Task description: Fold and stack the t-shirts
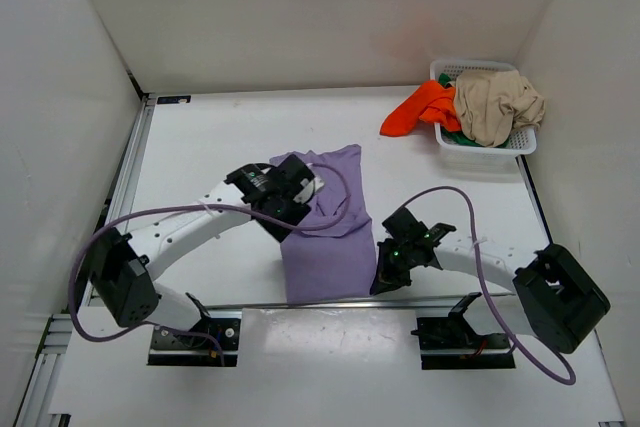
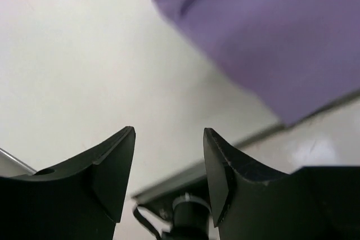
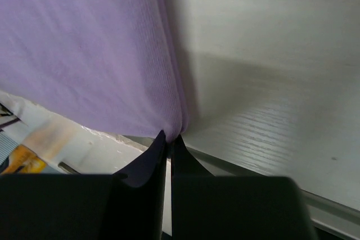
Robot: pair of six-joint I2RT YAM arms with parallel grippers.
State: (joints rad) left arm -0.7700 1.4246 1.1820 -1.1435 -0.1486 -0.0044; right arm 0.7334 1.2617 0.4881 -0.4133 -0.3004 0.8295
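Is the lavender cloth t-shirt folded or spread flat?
Folded lengthwise: the lavender cloth t-shirt lies as a narrow panel, layered edges showing in the right wrist view.

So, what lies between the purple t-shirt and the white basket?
In the top view, mostly bare table; only the orange-red t-shirt spills out of the basket toward the purple t-shirt.

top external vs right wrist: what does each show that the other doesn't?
Top external only: the white mesh basket at far right holding the beige t-shirt, the green t-shirt and the orange-red t-shirt, which spills over its rim; also the left arm reaching over the lavender t-shirt. Right wrist only: the right hand shut, pinching that shirt's edge. Both: the lavender t-shirt and the white table.
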